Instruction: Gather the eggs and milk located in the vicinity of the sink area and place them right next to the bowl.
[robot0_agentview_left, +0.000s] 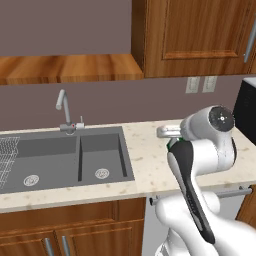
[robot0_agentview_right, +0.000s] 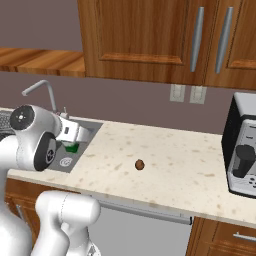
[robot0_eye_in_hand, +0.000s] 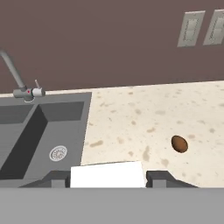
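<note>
Glossy white rounded arm segments, dark grey joint bands, round dark speckled end cap, bulbous white base

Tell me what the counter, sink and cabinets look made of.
Counter: pale speckled stone, maybe granite or laminate, matte. Sink: dark grey, matte, possibly composite; no metallic shine. Cabinets: warm brown wood with visible grain, satin finish, and brushed metal handles.

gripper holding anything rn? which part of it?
Yes: the milk, gripped between the fingers near its top. The egg lies on the counter.
</note>
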